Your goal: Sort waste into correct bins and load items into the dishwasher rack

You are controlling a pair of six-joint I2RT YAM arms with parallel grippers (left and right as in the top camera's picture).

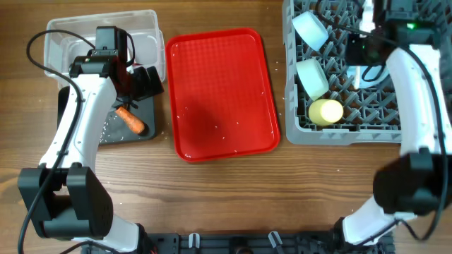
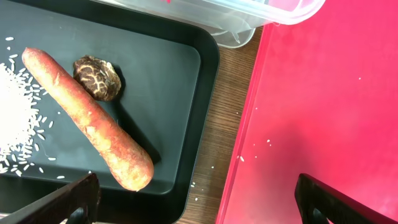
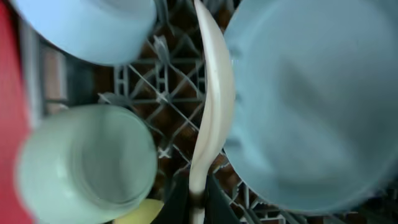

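Observation:
The orange carrot-like stick (image 2: 87, 118), the small brown lump (image 2: 97, 78) and loose rice grains (image 2: 15, 118) lie in the shallow black tray (image 2: 168, 81). The carrot also shows in the overhead view (image 1: 131, 121). My left gripper (image 2: 199, 208) is open and empty, above the gap between the black tray and the red tray. My right gripper (image 3: 198, 199) is shut on the white spoon (image 3: 211, 93), held over the grey dishwasher rack (image 3: 168, 106) between the pale-blue plate (image 3: 311, 106) and the mint-green bowl (image 3: 87, 162). The wrapper is not visible.
The clear tub (image 1: 102, 35) stands behind the black tray (image 1: 141, 130). The flat red tray (image 1: 222, 95), with a few rice grains, lies in the middle. In the rack (image 1: 346, 130) sit a pale-blue bowl (image 1: 311, 29), the mint bowl (image 1: 312, 76) and the yellow cup (image 1: 326, 111).

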